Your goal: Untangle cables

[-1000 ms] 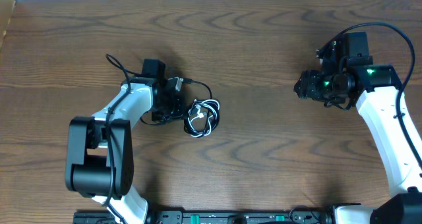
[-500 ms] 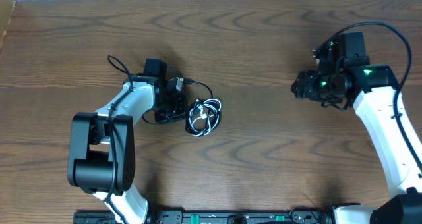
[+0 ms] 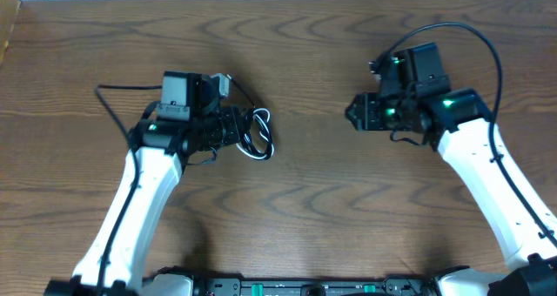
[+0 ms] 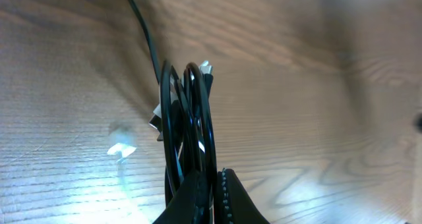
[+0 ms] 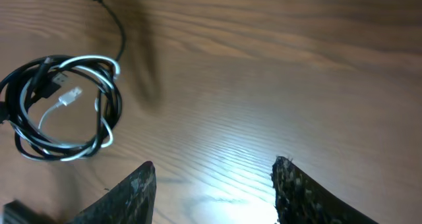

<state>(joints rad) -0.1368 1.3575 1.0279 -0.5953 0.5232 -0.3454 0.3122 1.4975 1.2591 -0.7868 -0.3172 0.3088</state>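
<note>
In the left wrist view the cables (image 4: 188,128) appear edge-on as a narrow upright band, so the individual loops cannot be separated there, and the background behind them is blurred. The left pincer (image 4: 214,184) is clamped on the lower part of the cables; its fingers are cut off by the bottom edge of that view. The coil of cables hangs clear of the bench. In the right wrist view the same cables show as a round coil of black cable (image 5: 20,85) and white cable (image 5: 92,59) wound together, with a white plug (image 5: 69,95) inside the ring. The left side of the coil runs up against the frame edge, and a thin black tail (image 5: 119,26) leads up from the coil toward the top of the frame. The right pincer (image 5: 212,163) stands well apart from the cables, to their right in the overhead view, with its fingers spread wide and nothing between them. Bare wood lies between the cables and the right pincer. The far edge of the bench is well beyond the cables.
</note>
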